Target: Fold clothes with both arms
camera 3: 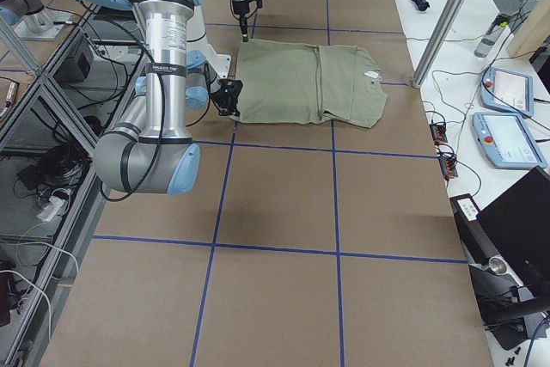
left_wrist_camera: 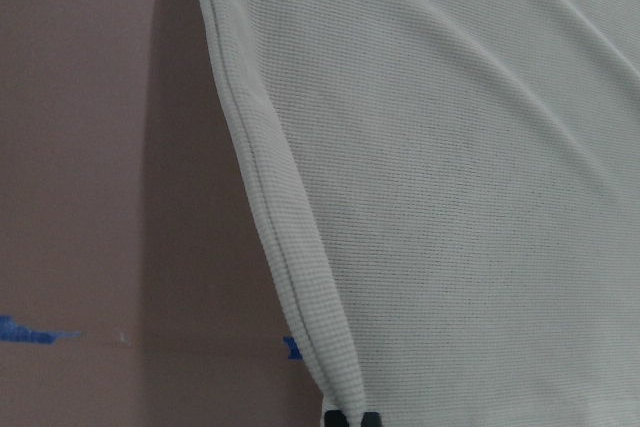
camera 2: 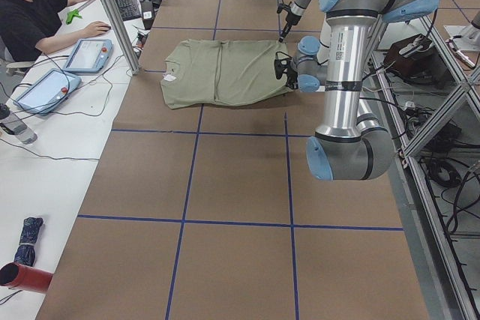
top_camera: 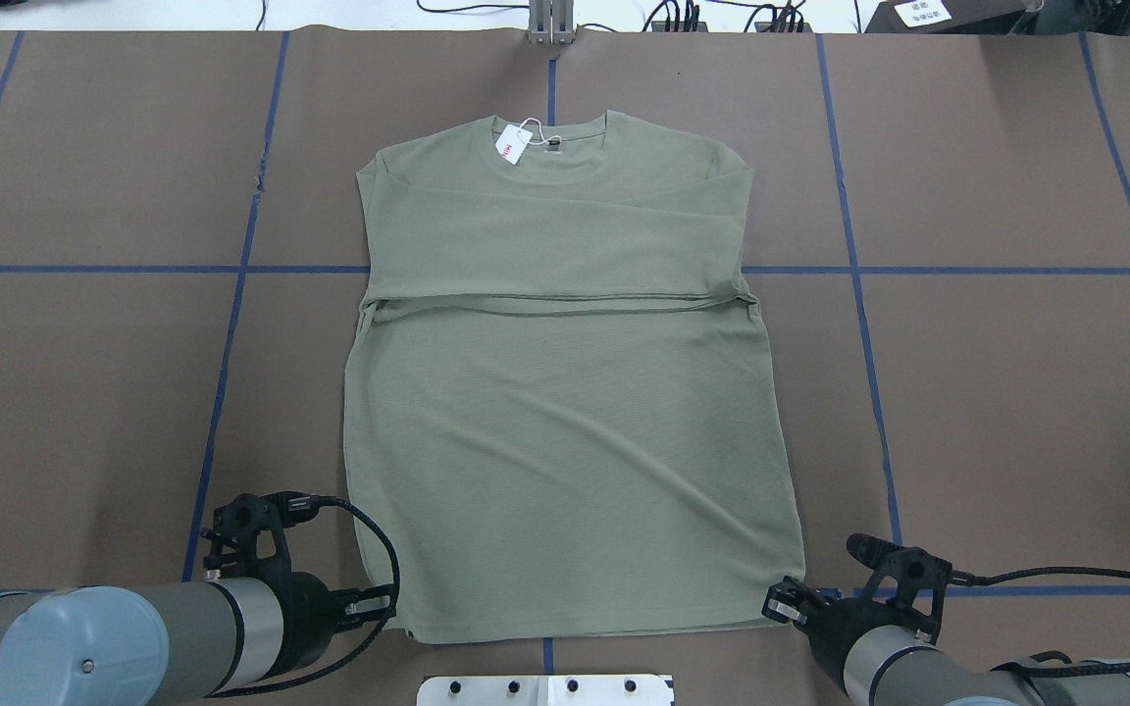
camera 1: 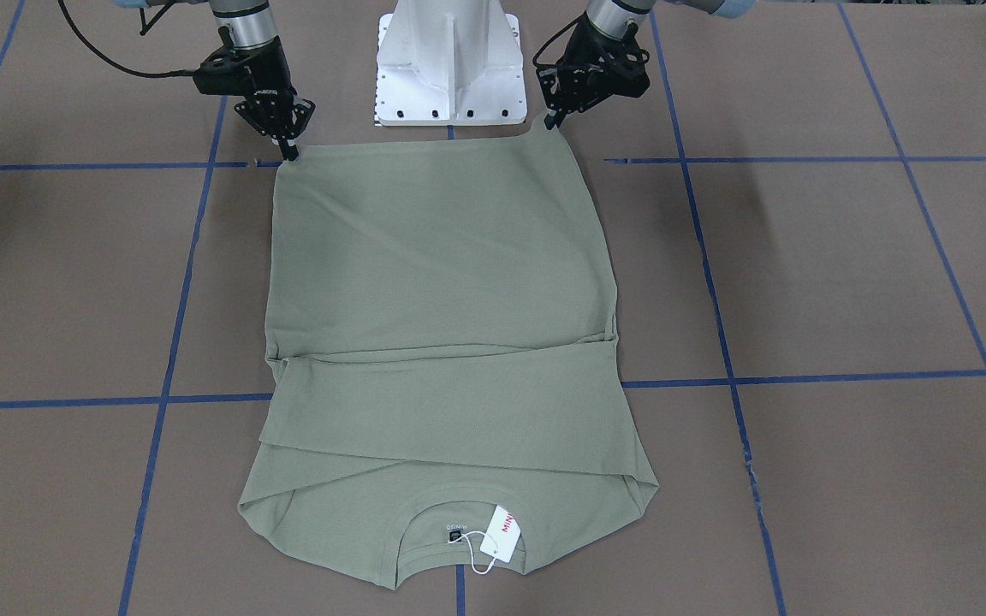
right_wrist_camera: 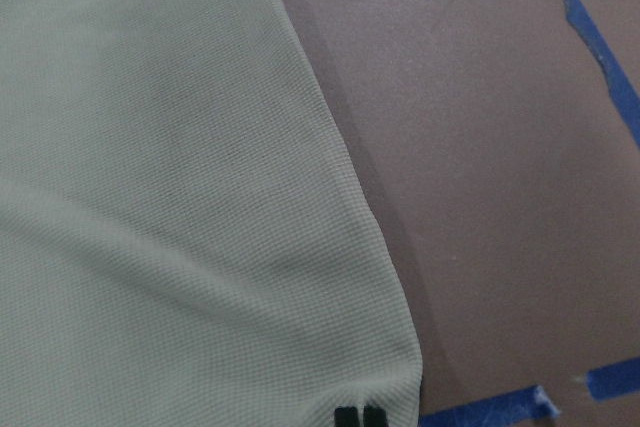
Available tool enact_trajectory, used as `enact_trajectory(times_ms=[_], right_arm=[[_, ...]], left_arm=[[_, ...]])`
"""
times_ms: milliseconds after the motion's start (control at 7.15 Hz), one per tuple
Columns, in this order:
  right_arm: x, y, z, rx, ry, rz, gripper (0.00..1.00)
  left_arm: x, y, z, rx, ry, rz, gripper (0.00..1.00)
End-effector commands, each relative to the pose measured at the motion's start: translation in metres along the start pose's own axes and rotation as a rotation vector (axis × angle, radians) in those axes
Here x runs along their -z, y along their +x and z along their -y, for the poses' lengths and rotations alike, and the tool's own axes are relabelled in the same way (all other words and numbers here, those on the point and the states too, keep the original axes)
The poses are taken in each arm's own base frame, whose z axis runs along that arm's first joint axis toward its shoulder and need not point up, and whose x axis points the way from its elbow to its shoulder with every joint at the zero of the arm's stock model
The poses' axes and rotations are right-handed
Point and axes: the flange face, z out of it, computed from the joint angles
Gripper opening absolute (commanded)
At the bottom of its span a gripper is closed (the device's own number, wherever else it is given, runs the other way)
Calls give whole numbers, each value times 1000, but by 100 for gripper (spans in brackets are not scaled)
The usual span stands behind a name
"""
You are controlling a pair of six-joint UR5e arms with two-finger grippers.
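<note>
The olive-green shirt (top_camera: 565, 392) lies flat on the brown table, its collar and white hang tag (top_camera: 510, 147) at the far side and both sleeves folded across the chest. My left gripper (top_camera: 396, 620) is shut on the near left hem corner; the left wrist view shows its fingertips (left_wrist_camera: 352, 417) pinching the hem edge. My right gripper (top_camera: 783, 600) is shut on the near right hem corner, and its fingertips (right_wrist_camera: 359, 415) are closed on the fabric. In the front-facing view the left gripper (camera 1: 551, 121) and the right gripper (camera 1: 289, 154) each hold a corner just above the table.
The white pedestal base (camera 1: 450, 68) stands between the arms, just behind the hem. Blue tape lines (top_camera: 231, 324) grid the table. An operator (camera 2: 30, 13) sits with tablets (camera 2: 86, 54) at the far side table. A red cylinder (camera 2: 22, 275) lies on that side table.
</note>
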Motion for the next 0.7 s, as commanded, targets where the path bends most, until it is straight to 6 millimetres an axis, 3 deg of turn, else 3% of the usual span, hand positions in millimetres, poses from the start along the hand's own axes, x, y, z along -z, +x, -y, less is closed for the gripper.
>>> enact_trajectory(times_ms=[0,140,280,419,559], right_arm=[[69,-24,20,17,-47,-51,0],[123,-35,35,18,-106,-73,0],[160,-42,43,19,-152,-81,0],[181,-52,48,9,-181,-64,0],[185,-60,62,-14,-173,-73,0]], left_arm=[[44,18,1,-1,-17,-50,0],[89,35,-5,-1,-80,-31,0],[146,48,-8,0,-125,-32,0],[181,58,-9,1,-152,-33,0],[189,72,5,4,-146,-31,0]])
